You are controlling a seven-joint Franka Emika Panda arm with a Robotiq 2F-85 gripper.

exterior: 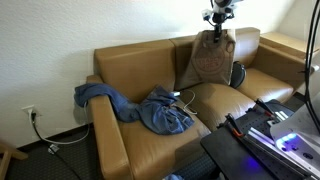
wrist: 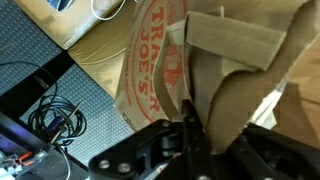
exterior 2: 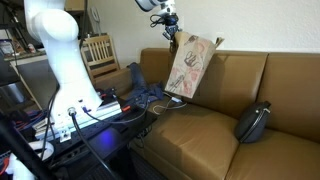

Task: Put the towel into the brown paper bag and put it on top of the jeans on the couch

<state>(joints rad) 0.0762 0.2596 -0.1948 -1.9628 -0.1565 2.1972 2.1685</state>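
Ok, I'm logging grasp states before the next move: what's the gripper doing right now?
Gripper: shut on the top edge of the brown paper bag, which hangs in the air above the couch.

Clamped in the matt black gripper (wrist: 190, 128), the paper bag (wrist: 150, 70) is matt and creased. Below the gripper, the couch (exterior: 135, 65) looks smooth, faintly glossy leather; the jeans (exterior: 160, 112), soft denim.

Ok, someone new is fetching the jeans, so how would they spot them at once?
Start at the tan couch against the white wall. The jeans are the crumpled blue heap on one end seat, partly draped over the armrest. Nothing else there is blue: the paper bag is brown, the small bag black.
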